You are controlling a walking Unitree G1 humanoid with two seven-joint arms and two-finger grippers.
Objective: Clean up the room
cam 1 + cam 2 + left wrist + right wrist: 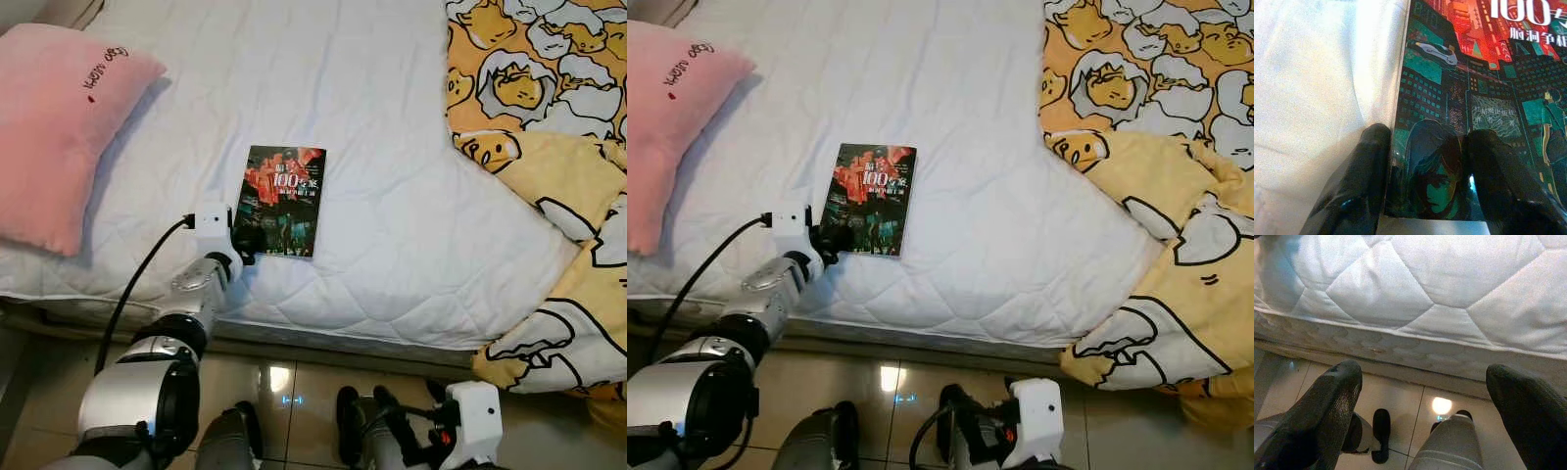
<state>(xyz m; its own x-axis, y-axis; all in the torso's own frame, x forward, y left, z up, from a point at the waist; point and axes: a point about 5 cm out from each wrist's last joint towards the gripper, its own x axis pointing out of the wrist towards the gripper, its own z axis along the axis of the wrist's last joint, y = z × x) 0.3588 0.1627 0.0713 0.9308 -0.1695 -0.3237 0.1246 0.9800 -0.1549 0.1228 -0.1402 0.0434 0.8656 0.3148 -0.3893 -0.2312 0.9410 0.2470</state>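
Left claw (1425,183) at book (282,201) corner on bed (392,196) — fingers straddling edge.

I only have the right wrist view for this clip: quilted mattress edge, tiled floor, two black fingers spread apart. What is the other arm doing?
Observer: The left gripper is at the near corner of a book lying flat on the bed, one finger on the cover, the other at its edge.
Operator: Anything else on the bed?
Observer: A pink pillow on the robot's left, and a yellow cartoon blanket on its right, spilling over the bed's edge.
Operator: Where's my arm?
Observer: The right gripper hangs low over the floor, open.
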